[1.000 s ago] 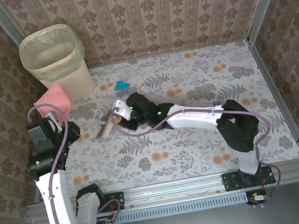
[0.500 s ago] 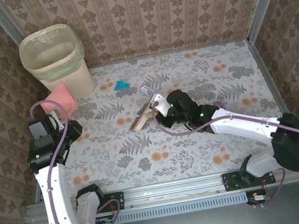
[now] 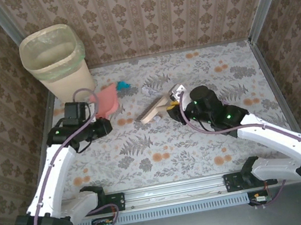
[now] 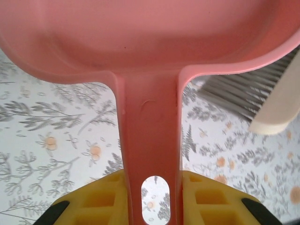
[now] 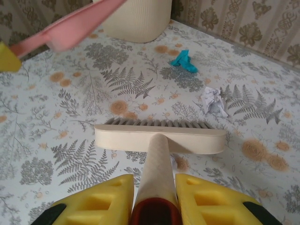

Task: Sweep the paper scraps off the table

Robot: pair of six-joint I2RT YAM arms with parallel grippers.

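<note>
My left gripper [image 3: 101, 124] [image 4: 152, 188] is shut on the handle of a pink dustpan [image 3: 106, 101] [image 4: 140, 37], which is held just above the table [image 3: 202, 144]. My right gripper [image 3: 176, 108] [image 5: 154, 199] is shut on the handle of a cream brush [image 3: 152, 111] [image 5: 159, 138], bristles facing the far wall. A teal paper scrap [image 3: 122, 85] [image 5: 184, 61] lies just right of the dustpan near the back. A crumpled pale lilac-white scrap [image 5: 213, 101] lies just beyond the brush head's right end. The brush's end [image 4: 276, 103] shows to the right of the dustpan.
A cream waste bin [image 3: 56, 59] [image 5: 136, 18] lined with a clear bag stands in the back left corner. Brown patterned walls and aluminium rails [image 3: 180, 187] close the table in. Open cloth lies in front of and to the right of the brush.
The left arm swung the dustpan from beside the bin rightward toward the teal scrap. The right arm carried the brush from centre-left to the middle of the table.
</note>
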